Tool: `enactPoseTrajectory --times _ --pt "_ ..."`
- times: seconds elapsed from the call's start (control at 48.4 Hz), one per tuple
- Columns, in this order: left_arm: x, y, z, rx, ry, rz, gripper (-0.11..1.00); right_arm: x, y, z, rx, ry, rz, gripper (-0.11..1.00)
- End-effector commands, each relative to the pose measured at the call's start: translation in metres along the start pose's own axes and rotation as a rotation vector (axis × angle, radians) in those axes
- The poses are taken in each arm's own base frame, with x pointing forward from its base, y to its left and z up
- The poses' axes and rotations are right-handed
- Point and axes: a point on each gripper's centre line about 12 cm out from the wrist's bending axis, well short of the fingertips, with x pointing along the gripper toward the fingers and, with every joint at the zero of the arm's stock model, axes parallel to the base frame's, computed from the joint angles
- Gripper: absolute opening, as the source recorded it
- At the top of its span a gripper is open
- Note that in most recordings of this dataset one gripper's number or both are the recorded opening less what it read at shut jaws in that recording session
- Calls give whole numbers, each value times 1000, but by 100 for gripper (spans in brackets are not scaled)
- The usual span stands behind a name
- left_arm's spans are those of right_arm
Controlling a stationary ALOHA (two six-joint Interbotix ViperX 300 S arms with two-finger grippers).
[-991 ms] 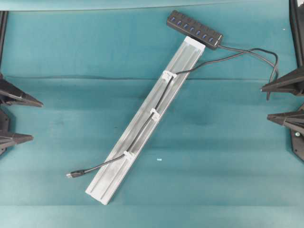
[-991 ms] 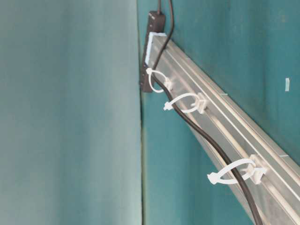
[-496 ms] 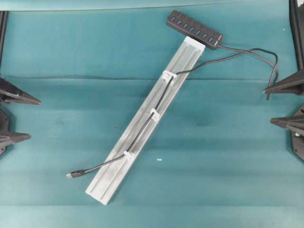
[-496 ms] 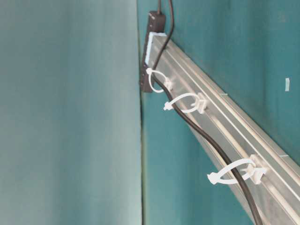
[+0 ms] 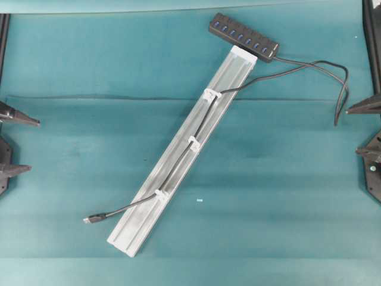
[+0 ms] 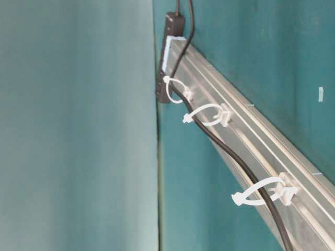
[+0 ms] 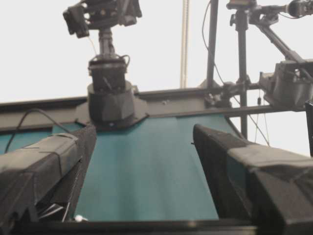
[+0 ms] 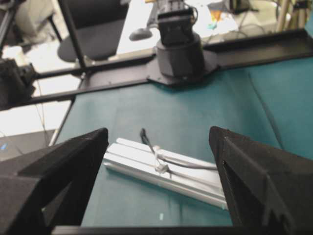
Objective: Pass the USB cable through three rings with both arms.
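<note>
Cable (image 5: 184, 152) threaded through all three rings (image 5: 193, 143) along the diagonal rail (image 5: 149, 220), plug at lower left. Left gripper (image 5: 15, 146) nearer the plug, right gripper (image 5: 369, 130) at far right; both wide open, holding nothing.

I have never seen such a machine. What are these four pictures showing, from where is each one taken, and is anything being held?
Two black robot arms work over a teal table. One picture looks down from above, one from table level, and two from cameras on the wrists. The left gripper and right gripper sit at the edges, jaws open, holding nothing. On the table lies a long silver aluminium rail with three small white plastic rings. A thin dark USB cable runs through all three from a black multi-port hub.
</note>
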Motion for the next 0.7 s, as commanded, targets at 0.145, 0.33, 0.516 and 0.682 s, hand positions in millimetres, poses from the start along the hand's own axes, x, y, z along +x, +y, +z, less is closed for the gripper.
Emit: enactPoseTrajectory --times 0.145,0.33,0.516,0.682 --pt "4 1 1 -1 6 2 91 1 1 3 -14 -13 5 90" --pt "4 1 2 -1 0 2 91 1 1 3 -14 -14 5 90" --pt "5 0 -2 -3 15 1 91 0 1 4 -29 -27 4 90" --pt "5 0 -2 -4 15 1 91 0 1 5 -43 -30 5 90"
